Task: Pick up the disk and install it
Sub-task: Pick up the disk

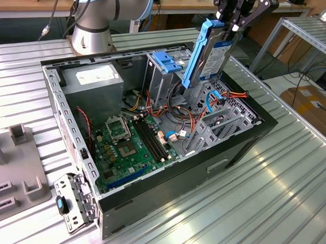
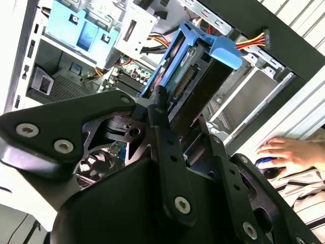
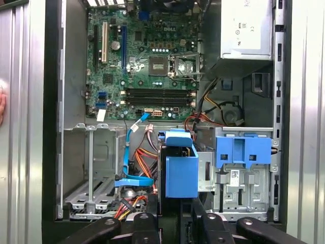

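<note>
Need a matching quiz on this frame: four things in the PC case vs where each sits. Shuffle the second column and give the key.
Things
1. disk
2. power supply
3. motherboard
4. blue latch

Places
A. flat on the floor of the case, green board
B. clamped on edge in the gripper, over the open case
C. on top of a metal drive cage
D. in a corner of the case, white sticker facing up

Pairs: 1-B, 2-D, 3-A, 4-C
</note>
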